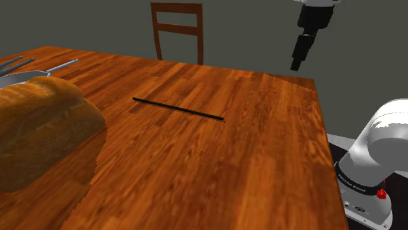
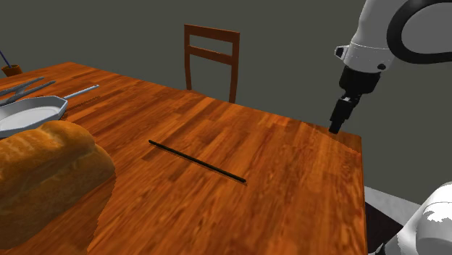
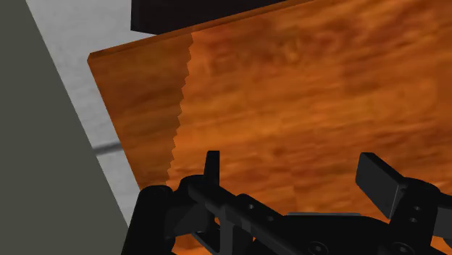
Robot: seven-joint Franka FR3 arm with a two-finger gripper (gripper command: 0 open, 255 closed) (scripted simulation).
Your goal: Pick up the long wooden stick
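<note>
Although the long stick is the goal, nothing of the pick-up is seen to be done yet. The wooden table (image 1: pixel 261 163) is laid with glossy reddish planks, and the white Franka arm (image 1: pixel 386 147) is mounted on its stand at the shoulder view's lower right. A big loaf of bread (image 1: pixel 39 131) is set at that view's left edge, a wooden chair (image 1: pixel 178 29) is placed behind the table's far side, and a grey frying pan (image 2: pixel 32 112) is found beyond the loaf. The black gripper (image 1: pixel 296 64) is held above the table's far corner on the shoulder view's right, well apart from the target. Its fingers (image 3: pixel 378 180) are seen spread wide in the wrist view, with only bare tabletop between them. The stick (image 1: pixel 178 109), drawn thin and dark rather than wooden, is laid flat near the middle of the table, touched by nothing. Everything is judged to be left: the hand must be carried over the stick, lowered, closed on it and lifted.
</note>
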